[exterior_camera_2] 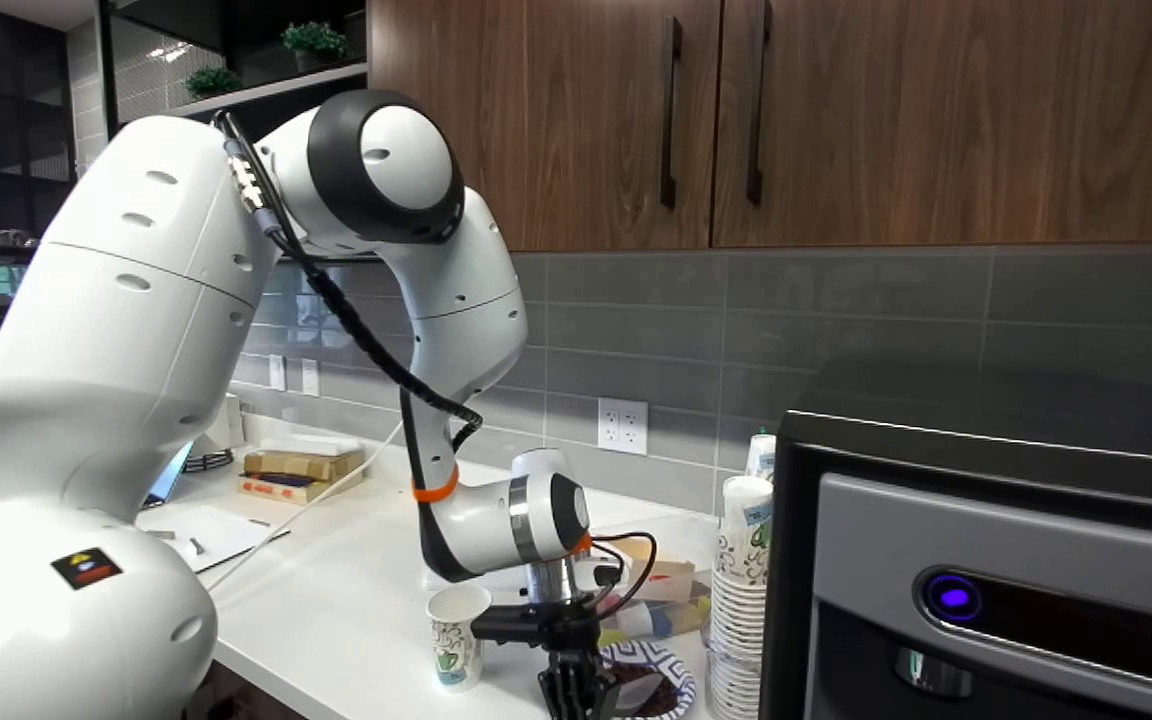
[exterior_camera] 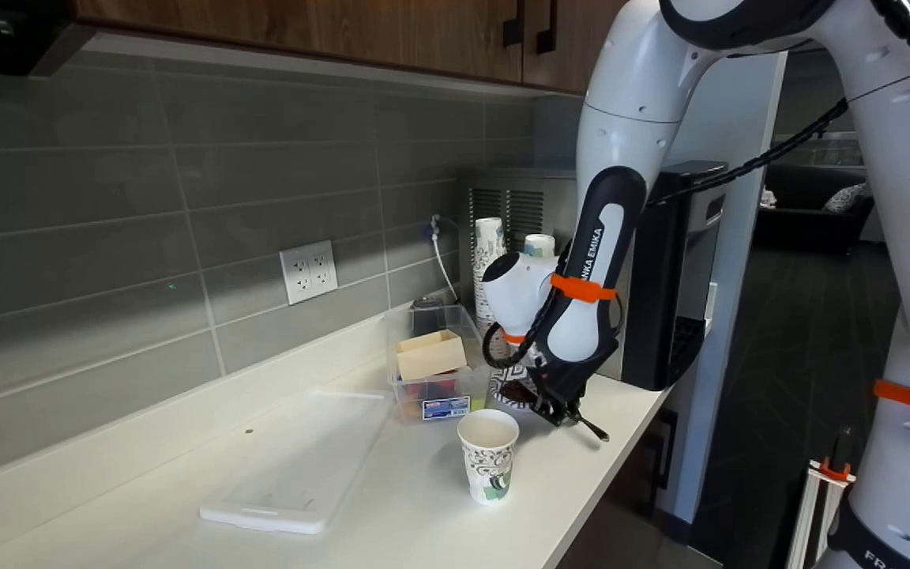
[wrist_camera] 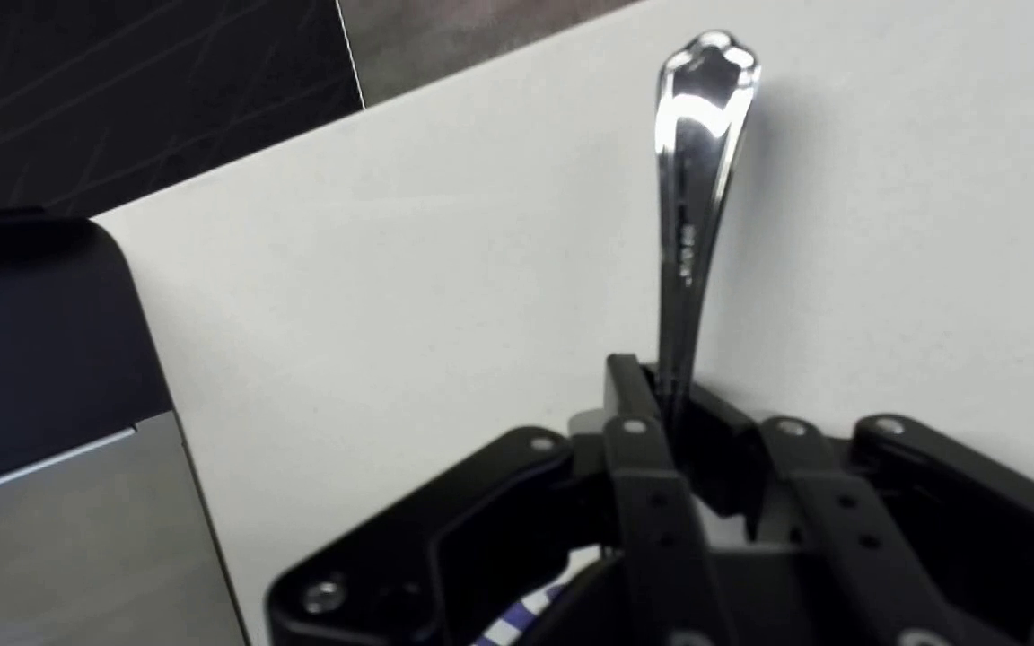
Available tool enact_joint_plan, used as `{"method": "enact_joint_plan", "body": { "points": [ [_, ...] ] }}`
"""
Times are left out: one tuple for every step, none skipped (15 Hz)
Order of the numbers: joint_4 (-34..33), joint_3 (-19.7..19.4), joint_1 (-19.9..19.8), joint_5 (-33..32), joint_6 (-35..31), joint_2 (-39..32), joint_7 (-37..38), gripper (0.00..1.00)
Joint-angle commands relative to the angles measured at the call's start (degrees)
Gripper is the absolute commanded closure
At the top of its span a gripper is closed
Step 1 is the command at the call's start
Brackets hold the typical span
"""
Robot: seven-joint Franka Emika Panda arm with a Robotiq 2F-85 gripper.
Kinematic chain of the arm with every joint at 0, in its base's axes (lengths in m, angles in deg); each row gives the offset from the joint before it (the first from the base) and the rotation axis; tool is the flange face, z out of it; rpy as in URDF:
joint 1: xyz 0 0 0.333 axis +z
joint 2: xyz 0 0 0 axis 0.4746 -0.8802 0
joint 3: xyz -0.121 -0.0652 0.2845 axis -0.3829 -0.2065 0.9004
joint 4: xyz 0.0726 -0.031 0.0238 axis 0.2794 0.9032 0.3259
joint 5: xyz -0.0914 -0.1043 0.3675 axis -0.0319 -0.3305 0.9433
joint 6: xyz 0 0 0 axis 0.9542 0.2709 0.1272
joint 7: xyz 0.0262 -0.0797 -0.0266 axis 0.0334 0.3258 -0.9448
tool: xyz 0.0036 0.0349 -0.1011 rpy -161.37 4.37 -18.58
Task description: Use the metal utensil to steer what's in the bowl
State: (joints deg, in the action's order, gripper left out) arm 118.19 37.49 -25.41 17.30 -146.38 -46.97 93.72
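Note:
The bowl has a blue-and-white patterned rim and dark contents. It shows in both exterior views [exterior_camera: 505,401] [exterior_camera_2: 683,680], partly hidden by my gripper, and a bit of rim shows at the bottom of the wrist view [wrist_camera: 517,619]. My gripper [wrist_camera: 661,395] is shut on the metal utensil [wrist_camera: 701,144]. The utensil's shiny handle sticks out past the fingertips over the white counter, and also shows in an exterior view [exterior_camera: 593,429]. Its working end is mostly hidden behind my gripper; I cannot tell whether it touches the contents. My gripper [exterior_camera: 569,412] [exterior_camera_2: 576,695] is right beside the bowl.
A white paper cup [exterior_camera: 489,458] [exterior_camera_2: 454,645] stands near the bowl. A clear plastic box [exterior_camera: 407,395] with packages stands behind, near a white lid [exterior_camera: 297,474]. Tall cup stacks [exterior_camera_2: 739,590] and a black machine [exterior_camera: 672,276] stand close by. The counter edge [exterior_camera: 621,466] is near.

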Motion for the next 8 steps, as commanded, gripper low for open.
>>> {"method": "enact_joint_plan", "body": {
  "points": [
    [1.13, 1.24, 0.59, 4.49, 5.07, 4.51, -3.71, 0.99],
    [0.76, 1.38, 0.81, 5.28, 6.60, 4.93, -3.96, 0.99],
    [0.55, 1.54, 0.90, 5.94, 7.80, 5.36, -4.29, 0.99],
    [0.29, 1.68, 0.95, 6.51, 8.99, 5.58, -4.31, 0.99],
    [0.06, 1.87, 0.86, 7.06, 9.89, 5.75, -4.60, 0.81],
    [-0.25, 2.04, 0.70, 7.50, 10.57, 5.67, -4.89, 0.68],
    [-0.41, 2.14, 0.59, 7.93, 10.99, 5.67, -5.00, 0.61],
    [-0.47, 2.16, 0.55, 8.11, 11.19, 5.73, -4.97, 0.53]
  ]
}}
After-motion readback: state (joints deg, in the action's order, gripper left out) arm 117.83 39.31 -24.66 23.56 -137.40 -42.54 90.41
